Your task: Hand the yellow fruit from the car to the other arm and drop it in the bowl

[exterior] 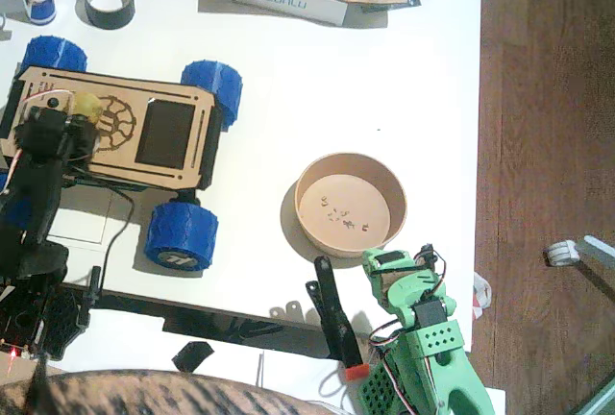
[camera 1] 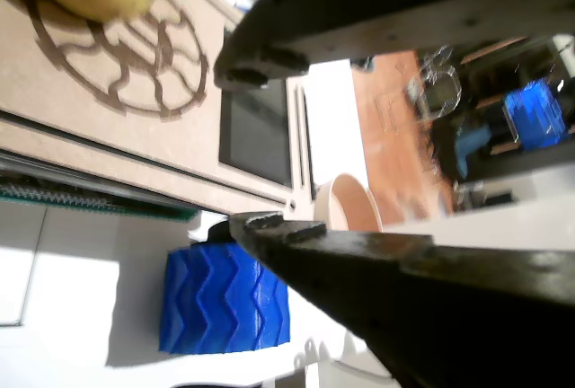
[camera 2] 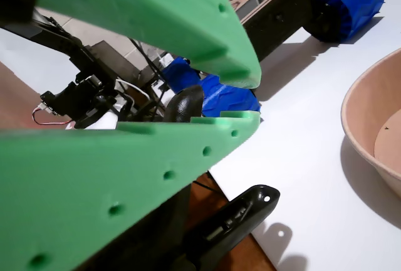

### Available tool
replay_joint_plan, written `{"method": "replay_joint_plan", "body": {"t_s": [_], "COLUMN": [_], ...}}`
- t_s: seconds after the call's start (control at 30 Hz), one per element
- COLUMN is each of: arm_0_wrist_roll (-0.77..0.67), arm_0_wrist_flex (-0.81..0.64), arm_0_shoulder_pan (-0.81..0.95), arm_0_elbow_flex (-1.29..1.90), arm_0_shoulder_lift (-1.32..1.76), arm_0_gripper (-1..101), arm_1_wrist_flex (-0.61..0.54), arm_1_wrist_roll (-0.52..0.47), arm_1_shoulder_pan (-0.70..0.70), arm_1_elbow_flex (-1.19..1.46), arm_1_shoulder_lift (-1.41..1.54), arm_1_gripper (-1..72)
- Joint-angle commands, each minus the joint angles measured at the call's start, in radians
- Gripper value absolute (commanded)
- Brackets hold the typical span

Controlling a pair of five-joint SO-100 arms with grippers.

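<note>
Our black left hand (camera 1: 269, 150), open and empty, hovers just beside the small dull-yellow fruit (exterior: 88, 106) on the tan wooden blue-wheeled car (exterior: 178, 160).

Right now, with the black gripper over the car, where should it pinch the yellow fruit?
Probably across the yellow fruit's widest middle, coming down from above. It is roundish and sits loose on the car's flat deck, so a pinch near its top could squirt it out. The left gripper is open beside it.

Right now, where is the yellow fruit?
The yellow fruit sits on the car's deck at the fixed view's left, beside the wheel emblem, with the left claw close by.
</note>
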Motion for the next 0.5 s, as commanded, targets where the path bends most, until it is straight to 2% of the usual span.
{"method": "replay_joint_plan", "body": {"t_s": [0.0,0.23,0.47], "arm_0_wrist_roll": [-0.005,-0.005,-0.005], "arm_0_wrist_flex": [-0.075,-0.074,-0.184], "arm_0_shoulder_pan": [0.067,0.083,0.064], "arm_0_elbow_flex": [-0.052,-0.054,-0.063], "arm_0_shoulder_lift": [-0.005,0.058,0.026], "arm_0_gripper": [22,23,27], "arm_1_wrist_flex": [-0.006,-0.006,-0.006], "arm_1_wrist_roll": [-0.006,-0.008,-0.008], "arm_1_shoulder_pan": [0.005,0.005,0.003], "arm_1_elbow_flex": [-0.006,-0.006,-0.006], "arm_1_shoulder_lift": [0.012,0.012,0.012], "arm_1_gripper": [0.0,0.0,0.0]}}
